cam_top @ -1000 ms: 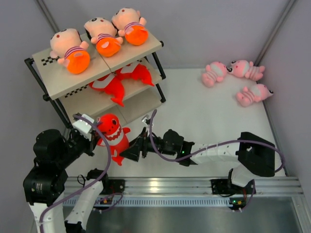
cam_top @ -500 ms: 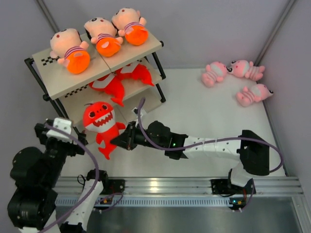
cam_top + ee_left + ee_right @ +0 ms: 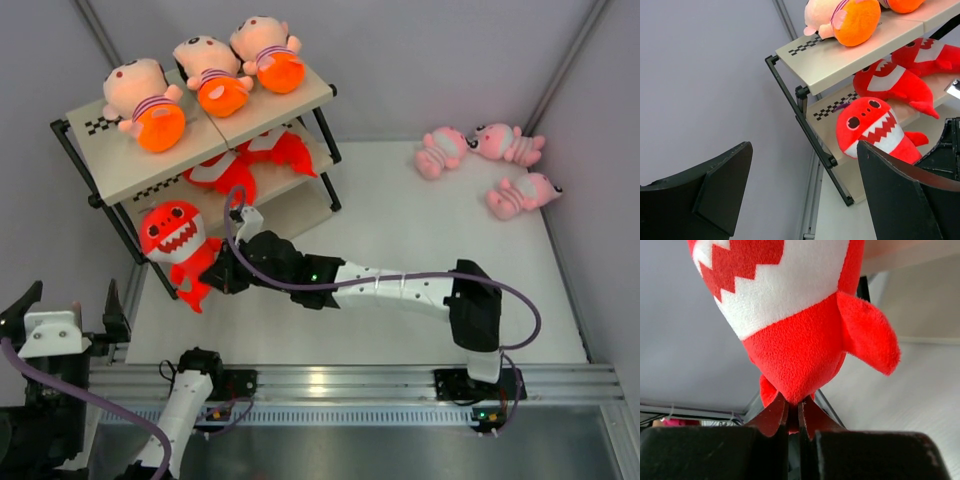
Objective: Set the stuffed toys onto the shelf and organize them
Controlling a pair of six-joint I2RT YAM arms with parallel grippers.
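The right end effector [image 3: 214, 273] is clamped on the tail of a red fish toy [image 3: 172, 236], its two fingers [image 3: 775, 416] pressed together on the red plush in the right wrist view. The fish hangs at the near left corner of the shelf [image 3: 118, 172], face up with its white zigzag mouth showing. Its head is level with the checkered front strip of the middle tier. I cannot tell whether it touches a board.

Two more red fish [image 3: 228, 176] lie side by side on the middle tier of the shelf. Three peach dolls [image 3: 146, 102] with orange bottoms sit in a row on its top tier.

Three pink striped dolls [image 3: 440, 152] lie on the white surface [image 3: 400, 230], well to the right of the shelf, in a loose group by the far right corner.

The left end effector [image 3: 74, 296] is off the near left end of the shelf, well apart from it. Its fingers are spread wide with nothing between them.
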